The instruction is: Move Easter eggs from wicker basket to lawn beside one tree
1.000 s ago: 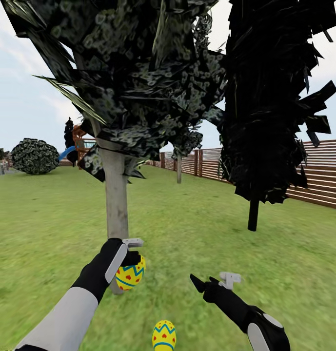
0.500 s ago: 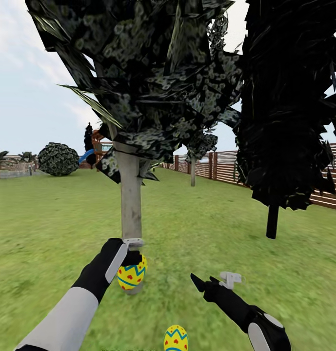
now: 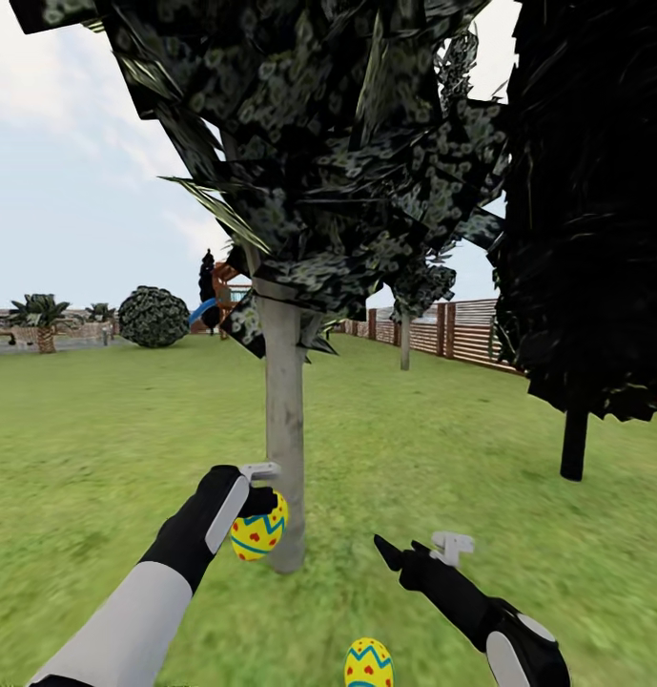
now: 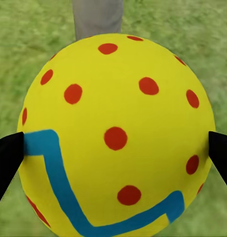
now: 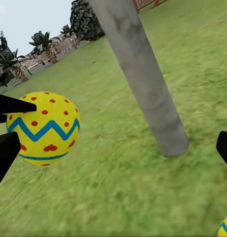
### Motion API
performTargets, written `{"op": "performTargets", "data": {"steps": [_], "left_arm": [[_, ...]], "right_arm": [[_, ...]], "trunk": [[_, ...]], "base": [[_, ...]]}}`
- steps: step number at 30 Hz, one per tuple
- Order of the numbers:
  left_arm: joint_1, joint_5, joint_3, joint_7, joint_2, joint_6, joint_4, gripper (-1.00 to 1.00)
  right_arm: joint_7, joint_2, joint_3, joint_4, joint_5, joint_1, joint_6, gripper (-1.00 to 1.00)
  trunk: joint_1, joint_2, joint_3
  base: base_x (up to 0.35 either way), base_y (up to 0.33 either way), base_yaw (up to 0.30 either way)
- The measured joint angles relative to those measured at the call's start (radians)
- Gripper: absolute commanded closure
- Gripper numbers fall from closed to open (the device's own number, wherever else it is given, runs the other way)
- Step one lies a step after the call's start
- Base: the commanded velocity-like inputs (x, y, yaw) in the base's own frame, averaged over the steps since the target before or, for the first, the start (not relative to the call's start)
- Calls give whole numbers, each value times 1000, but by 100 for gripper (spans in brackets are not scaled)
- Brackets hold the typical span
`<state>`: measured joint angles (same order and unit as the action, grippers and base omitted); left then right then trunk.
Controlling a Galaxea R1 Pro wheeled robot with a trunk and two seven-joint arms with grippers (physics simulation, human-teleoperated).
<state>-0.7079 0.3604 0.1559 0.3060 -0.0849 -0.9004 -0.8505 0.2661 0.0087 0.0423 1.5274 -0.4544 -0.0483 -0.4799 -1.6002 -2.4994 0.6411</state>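
- The held egg [image 3: 258, 530] is yellow with red dots, a blue-green zigzag band and a thin blue ring lower down; the left wrist view shows its rounded end [image 4: 116, 136] close up, dotted in red with a blue band bending across it.
- The left gripper [image 3: 261, 496] pinches this egg from above, a dark fingertip [image 4: 7, 158] pressed to each flank, and holds it in the air just beside the pale grey trunk of the tree [image 3: 284, 429].
- In the right wrist view the same egg [image 5: 44, 127] hangs clear of the lawn [image 5: 118, 197], near the trunk's foot [image 5: 143, 74].
- A second egg [image 3: 368, 664] lies on the grass near the tree, on the robot's side of it; the frame edge cuts off its lower part.
- The right gripper [image 3: 414, 553] hovers over the lawn [image 3: 99, 429] beside the tree with its fingers spread and nothing between them.
- The tree's dark, pale-speckled foliage hides the upper trunk.
- Behind the tree, a playset [image 3: 218, 291] and a slatted fence [image 3: 452, 329] are small and hard to make out.
- A black-leaved tree [image 3: 581, 239] stands well apart, its crown cut off at the frame edge.
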Motion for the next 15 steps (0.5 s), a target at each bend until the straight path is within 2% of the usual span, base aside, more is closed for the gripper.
{"op": "performTargets", "data": {"steps": [6, 15], "left_arm": [[1, 4, 0, 2, 1, -1, -7, 100], [1, 6, -3, 2, 2, -1, -6, 100]], "right_arm": [[0, 0, -1, 0, 0, 0, 1, -100], [2, -1, -1, 0, -2, 0, 1, -100]], "trunk": [[0, 0, -7], [0, 0, -9]], "base": [[0, 0, 185], [0, 0, 21]]}}
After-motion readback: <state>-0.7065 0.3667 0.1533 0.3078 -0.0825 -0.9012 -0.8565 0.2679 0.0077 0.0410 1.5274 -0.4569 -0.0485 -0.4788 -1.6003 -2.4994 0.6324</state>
